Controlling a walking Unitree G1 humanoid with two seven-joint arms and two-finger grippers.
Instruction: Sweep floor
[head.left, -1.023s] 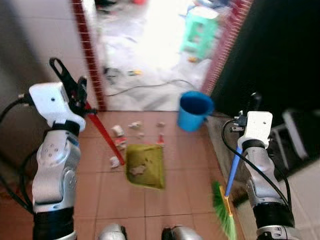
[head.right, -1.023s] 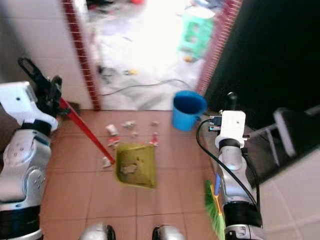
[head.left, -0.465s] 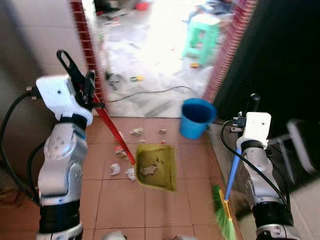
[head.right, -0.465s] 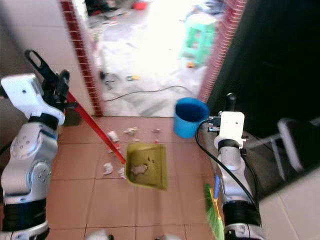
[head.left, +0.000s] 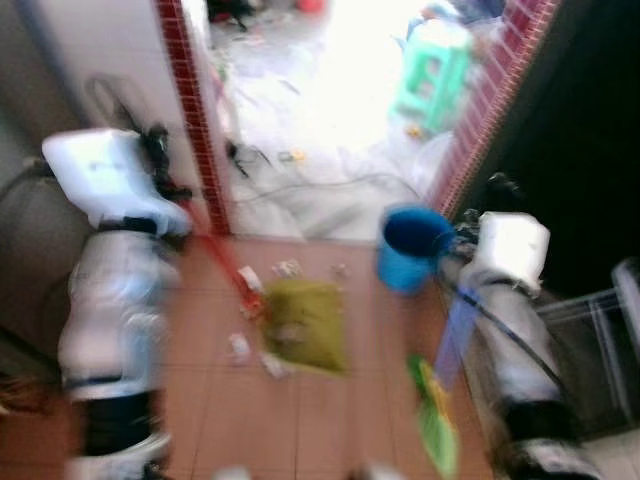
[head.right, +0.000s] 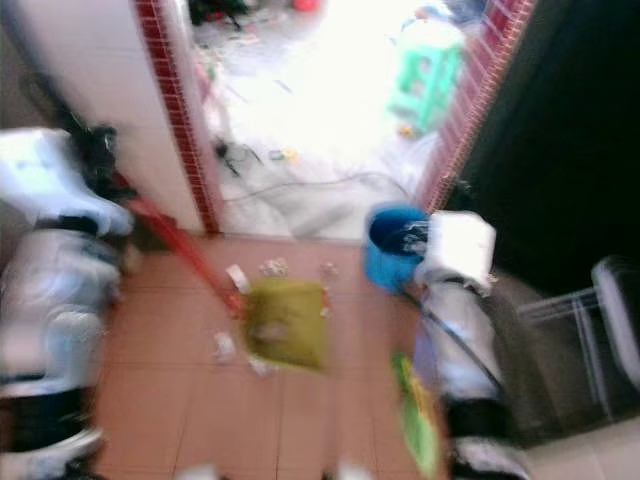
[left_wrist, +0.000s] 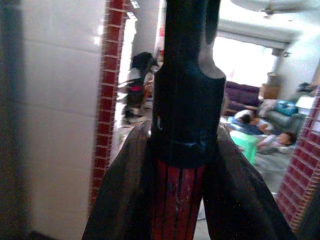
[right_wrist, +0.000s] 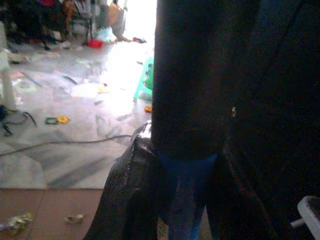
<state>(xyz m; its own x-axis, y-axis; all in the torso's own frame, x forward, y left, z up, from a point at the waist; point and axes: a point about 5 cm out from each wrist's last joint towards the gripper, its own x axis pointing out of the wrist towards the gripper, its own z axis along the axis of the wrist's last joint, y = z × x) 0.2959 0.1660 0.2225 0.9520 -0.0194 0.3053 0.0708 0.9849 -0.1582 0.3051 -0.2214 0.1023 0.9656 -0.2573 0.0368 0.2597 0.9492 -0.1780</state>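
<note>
Blur has come over both head views since a moment ago, so the robot is likely turning or stepping, not sweeping. Left end effector (left_wrist: 180, 200) is clamped round the red dustpan handle (left_wrist: 176, 197); the olive-green plastic dustpan (head.left: 303, 327) is held just above the terracotta tile floor (head.left: 330, 420) among paper scraps. Right end effector (right_wrist: 187, 200) grips the blue-handled green broom (head.left: 434, 420). Scraps by the round blue bucket (head.left: 412, 245) are too smeared to count.

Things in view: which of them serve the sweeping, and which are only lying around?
For sweeping:
dustpan, red handle in left pincer
broom, blue handle in right pincer
paper scraps

Lying about:
blue bucket
green stool
cable
</note>
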